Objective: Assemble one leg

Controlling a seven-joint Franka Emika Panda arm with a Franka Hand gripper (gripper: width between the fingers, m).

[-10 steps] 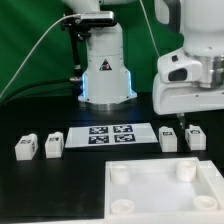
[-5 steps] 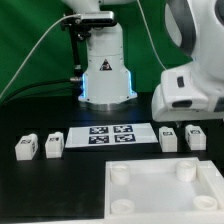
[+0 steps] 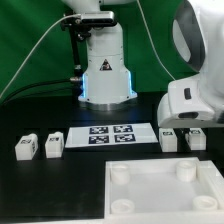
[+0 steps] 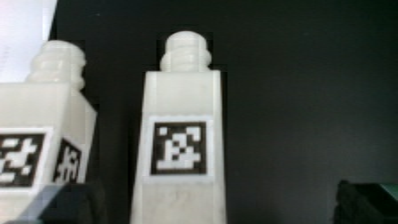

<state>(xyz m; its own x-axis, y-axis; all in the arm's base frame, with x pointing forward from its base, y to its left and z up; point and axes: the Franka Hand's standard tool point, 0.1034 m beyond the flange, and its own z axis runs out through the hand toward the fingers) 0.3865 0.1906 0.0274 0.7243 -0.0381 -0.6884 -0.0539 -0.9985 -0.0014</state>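
Note:
Four small white legs with black tags lie on the black table: two at the exterior view's left and two at its right. My gripper hangs low just above the right pair. In the wrist view one leg with a ribbed peg end lies between my dark fingertips, and a second leg lies beside it. The gripper is open and holds nothing; both fingers stand apart from the leg.
The marker board lies between the two pairs of legs. A large white square plate with round corner sockets sits at the front. The arm's base stands at the back in front of a green backdrop.
The arm's hand has moved slightly down, over the right pair of legs. The legs, plate and marker board have not moved.

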